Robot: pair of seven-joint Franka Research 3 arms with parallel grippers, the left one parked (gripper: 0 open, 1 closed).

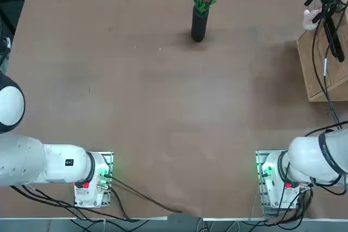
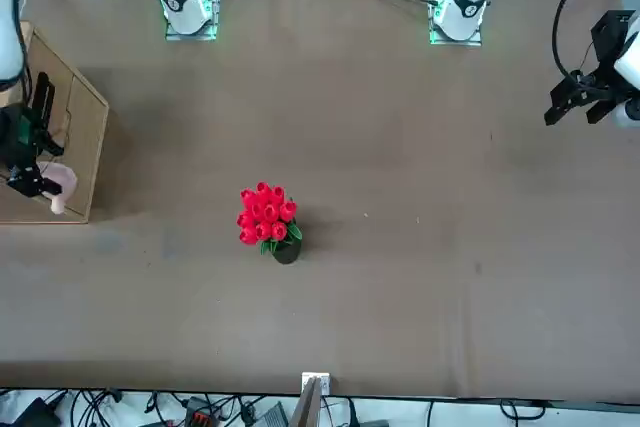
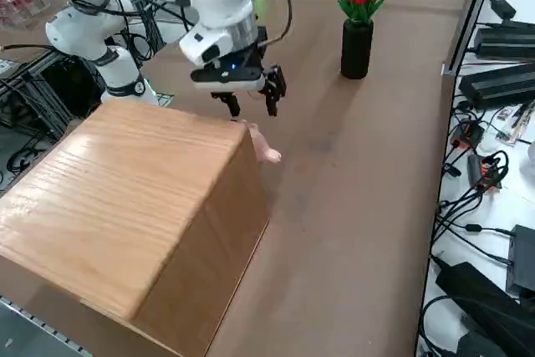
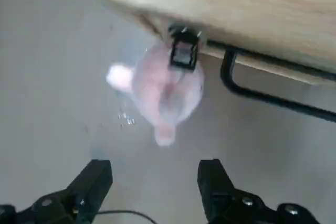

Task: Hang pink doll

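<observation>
- Clearly, the right arm (image 3: 219, 10) reaches to the wooden box (image 3: 125, 198), its hand tilted downward.
- The right gripper (image 4: 155, 174) stands wide open, holding nothing.
- Apart from its fingertips, the pink doll (image 4: 165, 90) hangs beside the box.
- Wrist view reveals a bent black rod (image 4: 275, 98), hidden from the side.

Even, fairly bright light across the bench (image 1: 163, 107) here, and look at those soft shadows: one smudged beside the vase (image 1: 199, 24), another, broader, along the box (image 3: 142, 206). Up on the box top there's a pale sheen, streaky glare near one corner. White glare on the arm (image 3: 217, 6) too. Now the wrist view, and it's hazy! The doll (image 4: 167, 85) ahead of the jaws (image 4: 155, 187) is soft and blurred, its pink washed pale, the wood beyond it smeary, the bench a dull grey.
</observation>
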